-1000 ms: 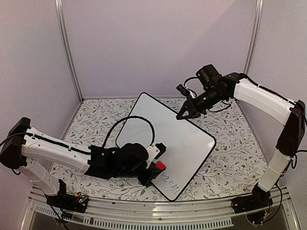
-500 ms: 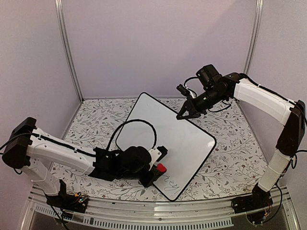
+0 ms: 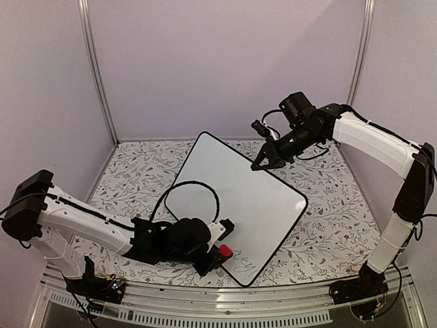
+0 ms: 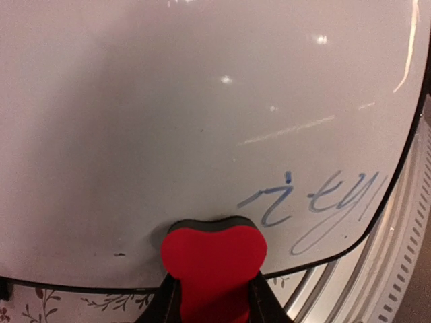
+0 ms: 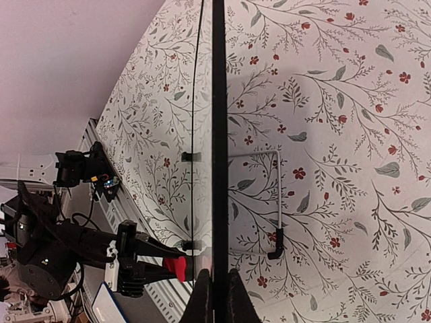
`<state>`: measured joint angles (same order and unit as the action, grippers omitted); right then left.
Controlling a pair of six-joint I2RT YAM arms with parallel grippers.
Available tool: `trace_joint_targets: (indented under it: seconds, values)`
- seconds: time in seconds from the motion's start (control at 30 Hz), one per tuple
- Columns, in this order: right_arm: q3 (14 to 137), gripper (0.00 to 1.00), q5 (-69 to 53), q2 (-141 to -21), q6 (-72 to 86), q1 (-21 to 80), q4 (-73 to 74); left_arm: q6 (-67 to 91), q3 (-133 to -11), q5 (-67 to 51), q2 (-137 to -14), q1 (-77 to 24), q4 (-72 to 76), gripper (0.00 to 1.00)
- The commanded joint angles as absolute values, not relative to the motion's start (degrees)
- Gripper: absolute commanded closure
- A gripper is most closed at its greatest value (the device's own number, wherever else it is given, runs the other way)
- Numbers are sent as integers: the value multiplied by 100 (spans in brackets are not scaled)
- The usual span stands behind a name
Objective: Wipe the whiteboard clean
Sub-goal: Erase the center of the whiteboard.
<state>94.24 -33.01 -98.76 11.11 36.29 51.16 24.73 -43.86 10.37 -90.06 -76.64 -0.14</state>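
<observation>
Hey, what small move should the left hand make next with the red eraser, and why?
Probably slide the eraser sideways over the handwriting, pressed flat. The left hand grips it at the whiteboard's near edge, blue letters sit unerased just beside it, and the right hand clamps the far edge, steadying the board.

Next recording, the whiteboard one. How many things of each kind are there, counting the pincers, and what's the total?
whiteboard: 1
red eraser: 1
pincers: 2 (left pincer shut on the red eraser, right pincer shut on the whiteboard's rim)
Total: 4
</observation>
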Motion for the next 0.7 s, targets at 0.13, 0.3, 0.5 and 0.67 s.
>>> trace_joint_targets:
  seconds: [0.13,0.3,0.5,0.67]
  values:
    - [9360,100,-3445,-10047,958,3850,5437,2650,-4075,958,-9156,-7695,-594,100]
    - [9360,100,-3445,-10055,950,3850,5434,2625,-4140,1266,-8914,-7694,-715,100]
    - [9352,100,-3445,-10042,956,3850,5424,2339,-4327,1530,-8461,-7692,-522,100]
    - [9360,100,-3441,-10052,958,3850,5427,2040,-4727,1541,-8552,-7691,-566,100]
